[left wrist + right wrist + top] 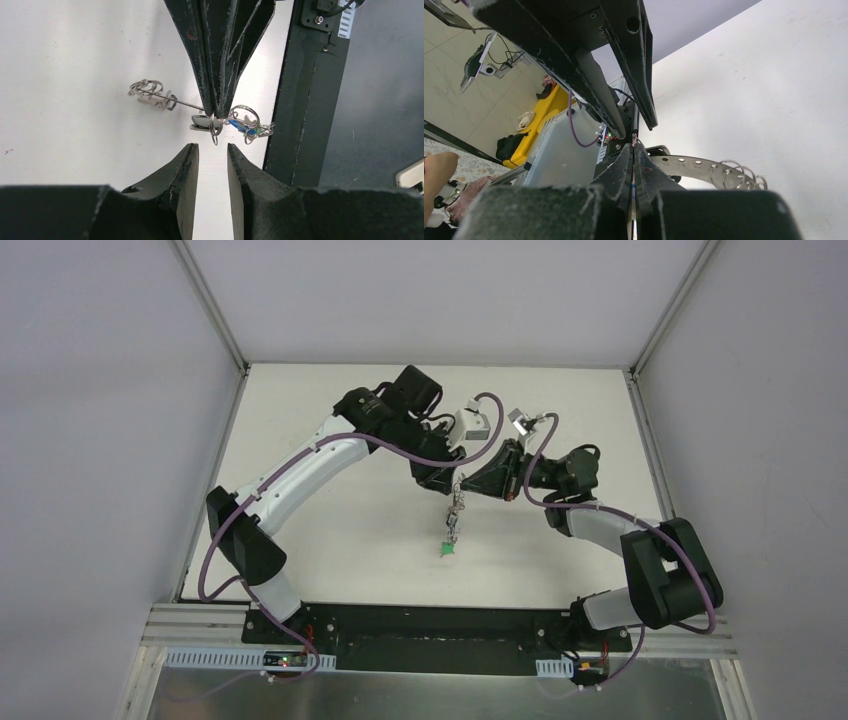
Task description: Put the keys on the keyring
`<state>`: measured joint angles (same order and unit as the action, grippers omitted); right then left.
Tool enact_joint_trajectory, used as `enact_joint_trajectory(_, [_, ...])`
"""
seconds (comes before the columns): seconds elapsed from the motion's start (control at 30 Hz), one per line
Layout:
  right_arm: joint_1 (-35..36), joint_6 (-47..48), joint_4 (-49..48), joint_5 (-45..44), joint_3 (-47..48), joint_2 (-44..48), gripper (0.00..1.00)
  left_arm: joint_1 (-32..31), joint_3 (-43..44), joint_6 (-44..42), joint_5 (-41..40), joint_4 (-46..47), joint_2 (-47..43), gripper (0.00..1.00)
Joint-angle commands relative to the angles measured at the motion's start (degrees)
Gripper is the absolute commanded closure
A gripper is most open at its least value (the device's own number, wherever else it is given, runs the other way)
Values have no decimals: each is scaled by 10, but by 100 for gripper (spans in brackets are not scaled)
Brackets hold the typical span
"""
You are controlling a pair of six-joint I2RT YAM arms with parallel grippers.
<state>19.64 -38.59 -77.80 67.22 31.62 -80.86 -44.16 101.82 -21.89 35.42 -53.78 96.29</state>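
The keyring [184, 103] is a thin grey metal hoop held above the white table. In the right wrist view it shows as a curved band with holes [689, 164] carrying small split rings [730, 172]. My right gripper [216, 112] [634, 147] is shut on it. Keys hang below: a black-headed key [202, 121] and a blue tag [241, 126]. From above they form a short string [456, 518] ending in a green tag [447, 549]. My left gripper [212, 146] [447, 483] is open and empty, its tips just short of a small dangling ring [214, 131].
The two arms meet over the middle of the table [330, 540]. A black frame rail [295, 100] runs behind the keys in the left wrist view. An aluminium rail [430, 625] lines the near edge. White walls enclose the sides.
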Motion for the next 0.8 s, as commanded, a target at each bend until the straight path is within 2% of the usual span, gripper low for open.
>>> enact_joint_trajectory(0.0, [-5, -15, -42, -7, 30, -2, 100, -6, -10, -29, -7, 19, -16, 71])
enact_joint_trajectory(0.13, [-5, -16, -40, -7, 31, -3, 100, -12, -21, -33, -12, 32, -19, 72])
enact_joint_trajectory(0.27, [-6, -18, -39, -7, 31, -4, 100, -16, -24, -34, -13, 38, -15, 78])
enact_joint_trajectory(0.37, [-6, -19, -39, -6, 32, -5, 100, -17, -26, -34, -11, 40, -11, 86])
enact_joint_trajectory(0.47, [-7, -20, -39, -7, 32, -6, 100, -17, -26, -35, -8, 39, -9, 99])
enact_joint_trajectory(0.77, [-10, -33, -44, -22, 34, -5, 100, -20, -27, -27, -7, 46, -15, 100])
